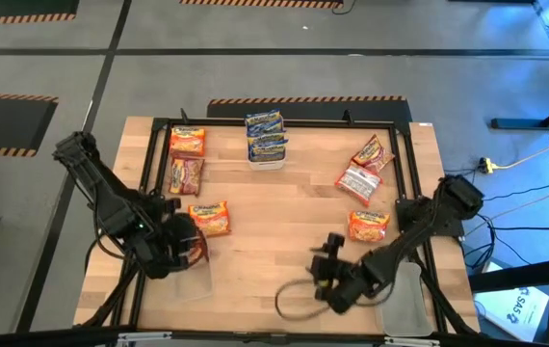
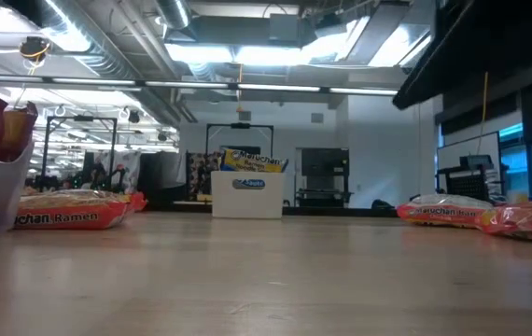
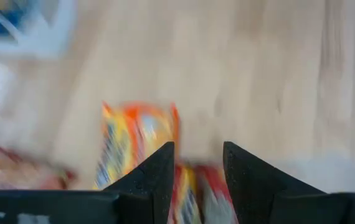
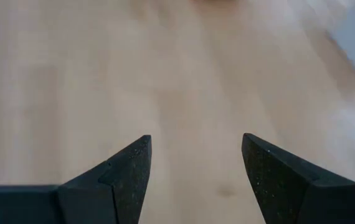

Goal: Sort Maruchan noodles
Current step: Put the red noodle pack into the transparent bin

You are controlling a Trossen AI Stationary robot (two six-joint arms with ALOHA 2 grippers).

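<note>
left gripper (image 3: 196, 163) of mine hangs part open over a red packet (image 3: 212, 196) in the clear tub (image 1: 193, 280); right gripper (image 4: 195, 155) gapes empty.

Flat rectangular Maruchan ramen packets lie scattered on the wooden table. An orange packet (image 1: 209, 217) lies flat just beyond the left gripper (image 1: 180, 253), with a red packet (image 1: 185, 175) and another orange one (image 1: 188, 141) farther out. Blue packets (image 1: 266, 135) stand stacked in a white tub (image 1: 266, 160). Beyond the right gripper (image 1: 327, 280), three packets lie: orange (image 1: 368, 225), pale red (image 1: 358, 181), orange-red (image 1: 373, 152).
</note>
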